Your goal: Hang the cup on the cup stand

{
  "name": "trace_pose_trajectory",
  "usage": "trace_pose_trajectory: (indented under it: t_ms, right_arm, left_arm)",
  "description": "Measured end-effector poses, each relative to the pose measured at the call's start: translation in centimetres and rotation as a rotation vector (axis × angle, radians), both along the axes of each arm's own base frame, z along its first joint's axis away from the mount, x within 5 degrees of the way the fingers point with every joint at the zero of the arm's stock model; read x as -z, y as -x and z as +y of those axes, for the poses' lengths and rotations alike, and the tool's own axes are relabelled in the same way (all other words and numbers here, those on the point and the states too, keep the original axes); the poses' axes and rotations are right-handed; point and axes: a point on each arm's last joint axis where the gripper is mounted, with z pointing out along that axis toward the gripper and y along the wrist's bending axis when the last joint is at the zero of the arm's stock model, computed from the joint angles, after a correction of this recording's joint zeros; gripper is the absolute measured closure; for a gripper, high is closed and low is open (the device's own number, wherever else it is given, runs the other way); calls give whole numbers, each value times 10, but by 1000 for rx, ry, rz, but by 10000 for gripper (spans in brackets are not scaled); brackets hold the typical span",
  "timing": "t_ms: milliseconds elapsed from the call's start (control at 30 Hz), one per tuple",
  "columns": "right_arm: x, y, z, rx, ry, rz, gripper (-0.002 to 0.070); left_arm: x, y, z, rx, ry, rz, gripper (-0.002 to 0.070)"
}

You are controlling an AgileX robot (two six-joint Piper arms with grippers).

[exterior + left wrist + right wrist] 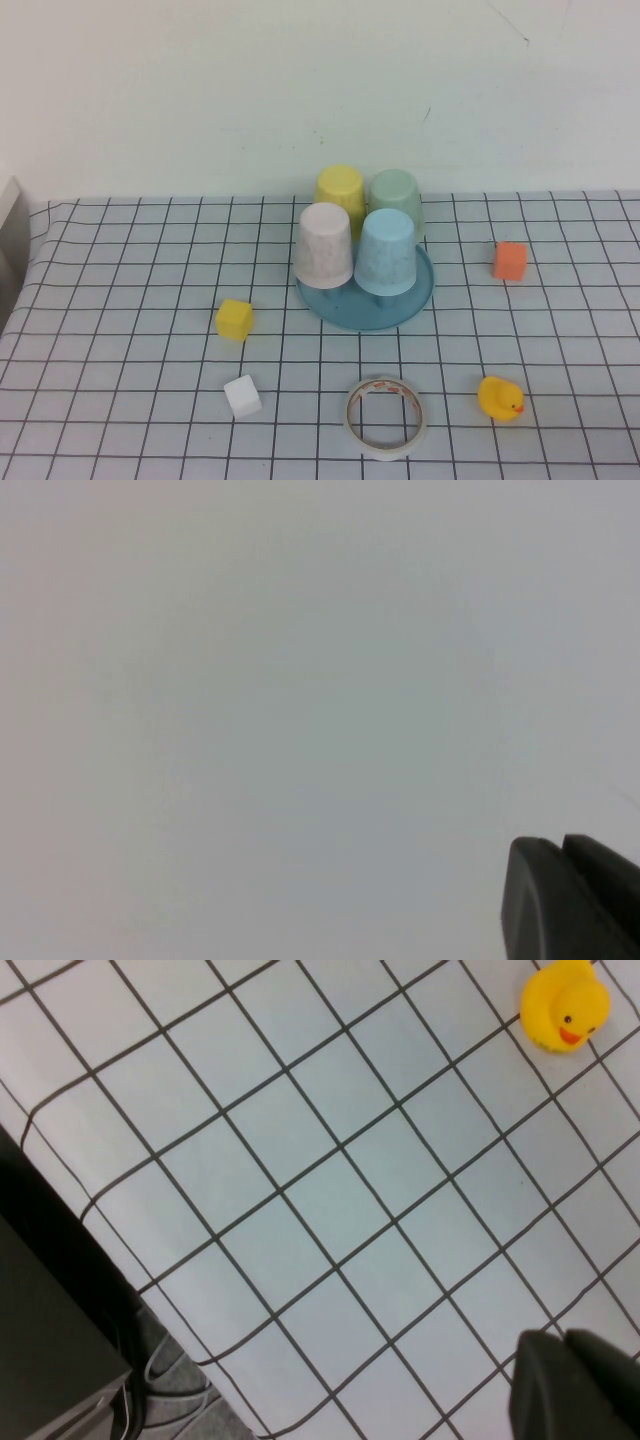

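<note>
The cup [386,252], light blue, already sits upside down at the front right of the cup stand [345,305], beside a white speckled cup [323,245], with a yellow cup [340,193] and a mint-green cup [396,200] behind it. All four crowd close together, so I judge the main risk is a nudge: any arm coming back in could knock a neighbour off its peg or drag the stand across the tabletop [120,350]. Neither arm appears in the high view, so both tools are well apart from the cup. The left tool [570,900] shows only a dark tip against a blank surface; the right tool [575,1385] hangs over the grid cloth near the rubber duck [565,1005]. Both are fully shut, and nothing shows in their hold.
</note>
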Motion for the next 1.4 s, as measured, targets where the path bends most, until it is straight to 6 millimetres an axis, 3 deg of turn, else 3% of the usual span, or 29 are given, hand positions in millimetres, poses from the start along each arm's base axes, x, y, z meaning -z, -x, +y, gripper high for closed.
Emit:
trace_pose_trajectory:
  t_ms: [167, 367, 600, 767, 933, 1033, 1167, 1400]
  right_arm:
    - [0, 0, 0, 0, 0, 0, 678]
    - [0, 0, 0, 1, -1, 0, 678]
    - [0, 0, 0, 1, -1, 0, 678]
    - [0, 0, 0, 1, -1, 0, 678]
    - [0, 0, 0, 1, -1, 0, 678]
    - [0, 0, 0, 1, -1, 0, 678]
    - [0, 0, 0, 1, -1, 0, 678]
    - [0, 0, 0, 2, 0, 1, 678]
  left_arm:
    - [9, 20, 18, -187, 32, -56, 676]
    - [51, 29, 23, -289, 84, -65, 676]
    - [92, 23, 19, -267, 100, -25, 676]
    - [107, 19, 18, -253, 104, 6, 676]
    - [125, 19, 11, -198, -8, -61, 676]
    - [140, 21, 12, -206, 14, -82, 676]
    - [168, 17, 17, -250, 63, 7, 676]
    - [189, 14, 22, -312, 31, 213, 676]
